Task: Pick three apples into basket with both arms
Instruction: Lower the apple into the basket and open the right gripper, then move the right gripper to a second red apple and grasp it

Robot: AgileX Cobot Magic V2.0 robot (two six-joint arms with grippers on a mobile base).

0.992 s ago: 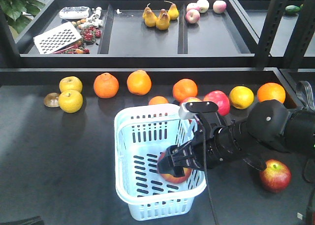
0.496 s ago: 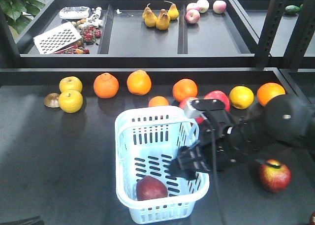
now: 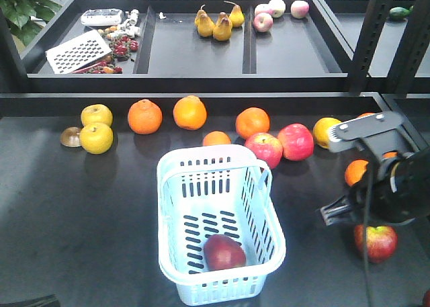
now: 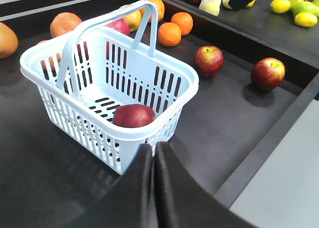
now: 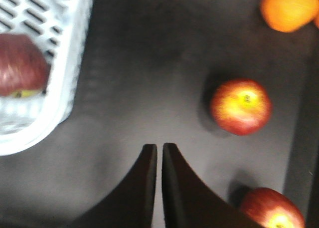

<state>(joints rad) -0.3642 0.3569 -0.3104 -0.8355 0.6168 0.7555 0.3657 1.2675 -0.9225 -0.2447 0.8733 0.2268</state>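
Though unseen from the front, left claw (image 4: 153, 149) pressed together, beside basket (image 4: 172, 67); right claw (image 5: 159, 147) likewise — empty

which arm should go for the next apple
Right. The right arm hangs by two apples, jaws shut; the left arm sits across the basket from them.
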